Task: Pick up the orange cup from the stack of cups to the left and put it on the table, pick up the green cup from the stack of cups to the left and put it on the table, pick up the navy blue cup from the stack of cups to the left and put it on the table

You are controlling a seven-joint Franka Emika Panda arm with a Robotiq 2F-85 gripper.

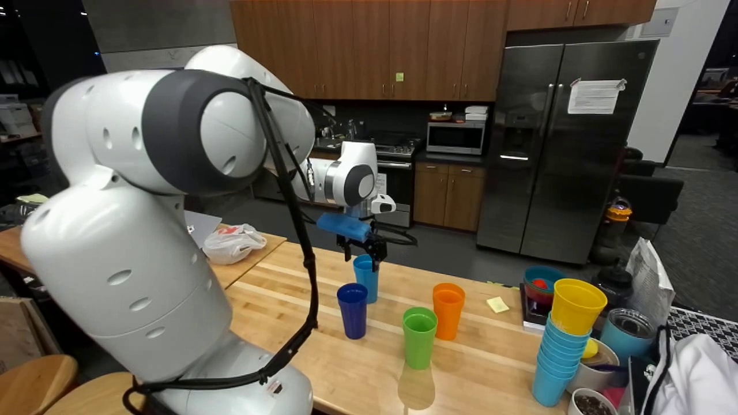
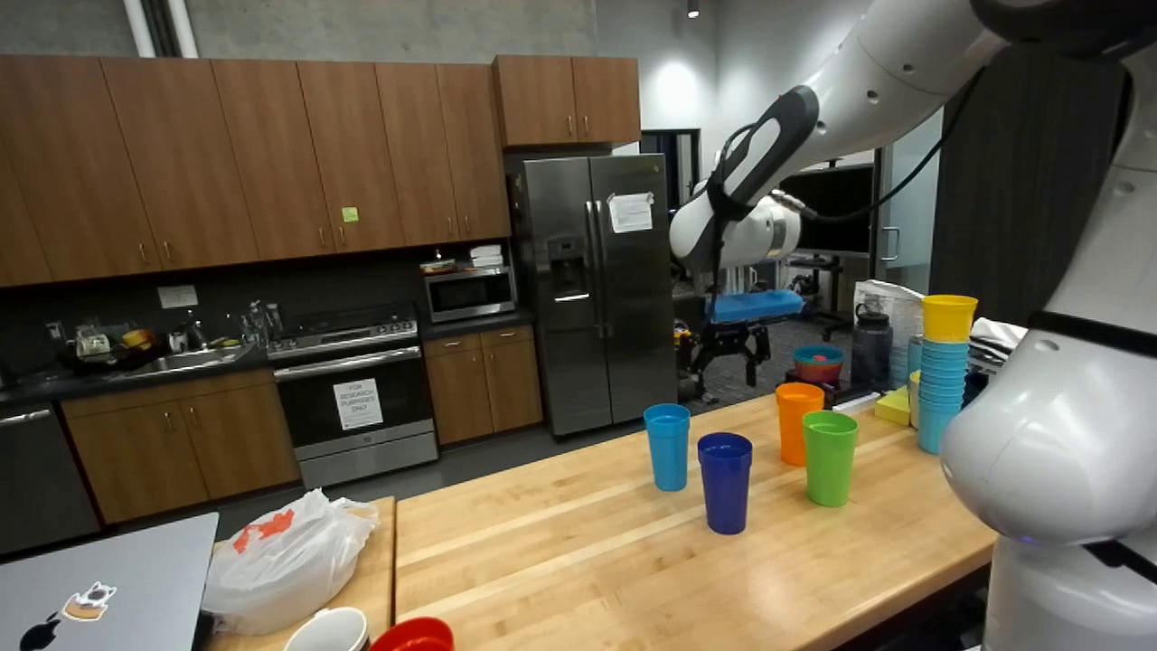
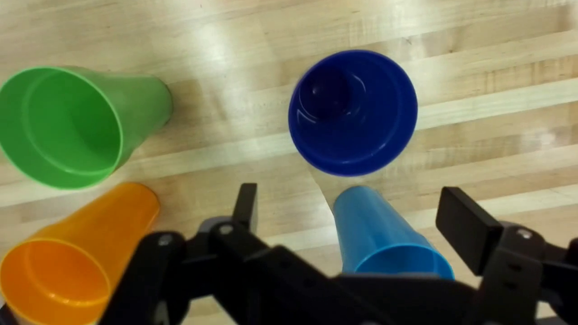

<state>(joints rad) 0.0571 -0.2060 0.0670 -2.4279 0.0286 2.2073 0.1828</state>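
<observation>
The orange cup (image 1: 448, 311), the green cup (image 1: 419, 339) and the navy blue cup (image 1: 352, 311) stand upright and apart on the wooden table (image 1: 277, 311). They also show in the other views: orange (image 2: 795, 429) (image 3: 117, 216), green (image 2: 830, 461) (image 3: 144, 104), navy (image 2: 726, 488) (image 3: 352, 135). A light blue cup (image 2: 669, 452) stands near the navy one. My gripper (image 1: 362, 259) is open and empty above the cups (image 2: 725, 375). In the wrist view the light blue cup (image 3: 370, 225) appears between the spread fingers (image 3: 350, 207), its near rim partly hidden by the gripper body.
A stack of light blue cups (image 1: 559, 357) with a yellow cup (image 1: 578, 305) on top stands at the table's end. Near it are bowls (image 1: 542, 282), a tumbler (image 1: 625, 340) and a dark bottle (image 2: 872, 348). A plastic bag (image 2: 289, 561) and laptop (image 2: 108, 579) lie at the opposite end.
</observation>
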